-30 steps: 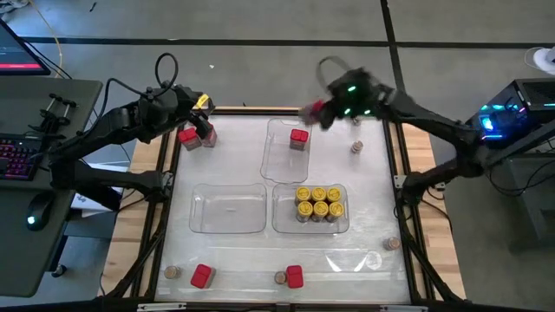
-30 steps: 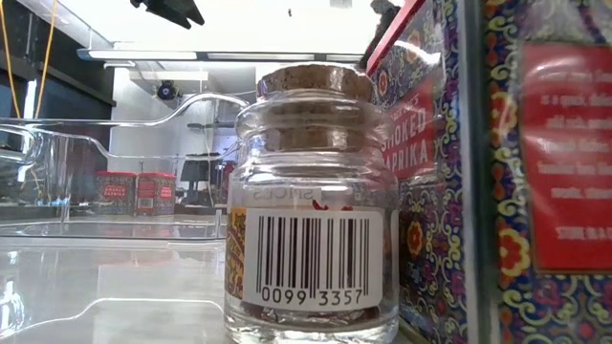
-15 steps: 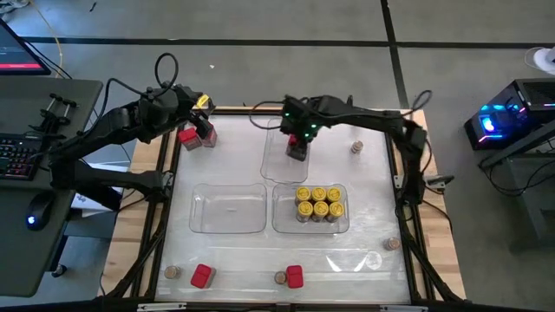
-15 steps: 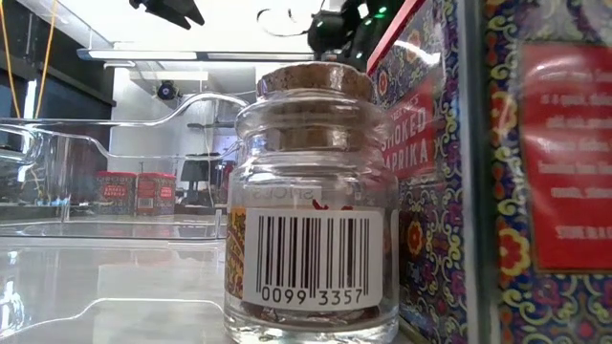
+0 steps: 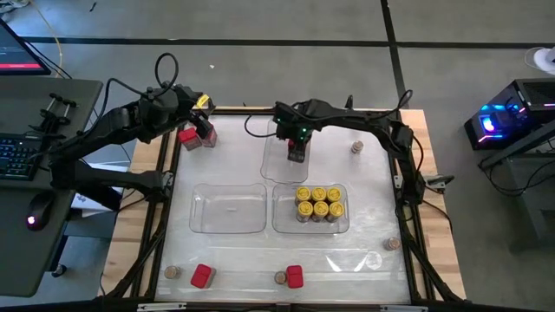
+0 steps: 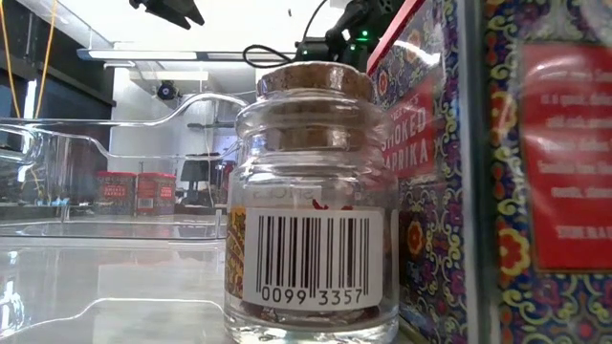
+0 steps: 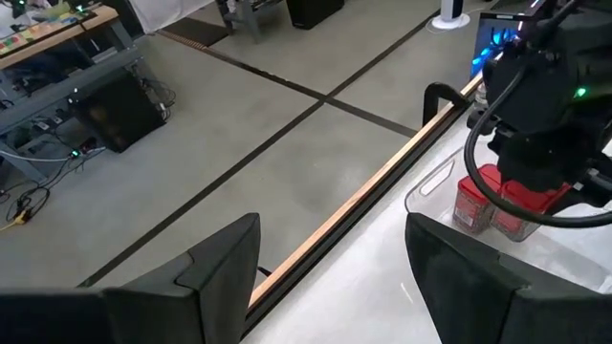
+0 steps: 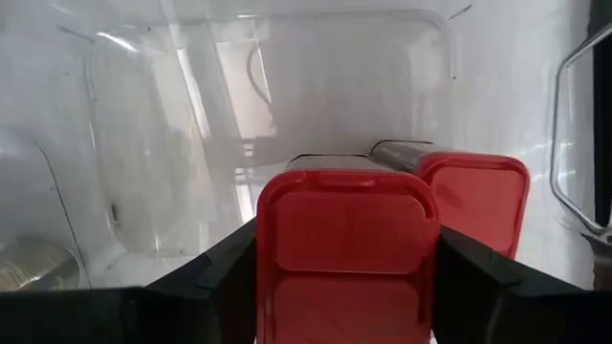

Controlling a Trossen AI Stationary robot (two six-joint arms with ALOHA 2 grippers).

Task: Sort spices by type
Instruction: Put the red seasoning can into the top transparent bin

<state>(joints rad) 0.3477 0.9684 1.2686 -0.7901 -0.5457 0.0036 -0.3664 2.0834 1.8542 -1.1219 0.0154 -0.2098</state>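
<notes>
My right gripper (image 5: 297,152) points down into the clear far tray (image 5: 276,165), shut on a red spice box (image 8: 344,239). A second red box (image 8: 473,201) stands in that tray right beside it. My left gripper (image 5: 203,128) hangs open at the far left, above two red boxes (image 5: 189,137) that stand on the table; nothing is between its fingers (image 7: 229,258). Several yellow-lidded jars (image 5: 318,204) stand in the near right tray. My right gripper pinches the red box between its two fingers, one on each side just under the lid (image 8: 263,277). The fingers come from above, pointing down. The box stands upright, close against the other red box; whether its bottom rests on the tray floor I cannot tell.
A clear tray (image 5: 228,210) lies left of the jar tray. Loose red boxes (image 5: 201,276) (image 5: 294,276) and small cork jars (image 5: 171,272) (image 5: 279,278) (image 5: 392,243) (image 5: 356,147) dot the table. A cork jar (image 6: 311,201) and red box (image 6: 459,172) fill the low view.
My right gripper has carried the red box from the far right toward the table's left and down into the far tray, tipping from slanted to pointing down. It now sits beside the red box that stood there. My left gripper has kept still.
</notes>
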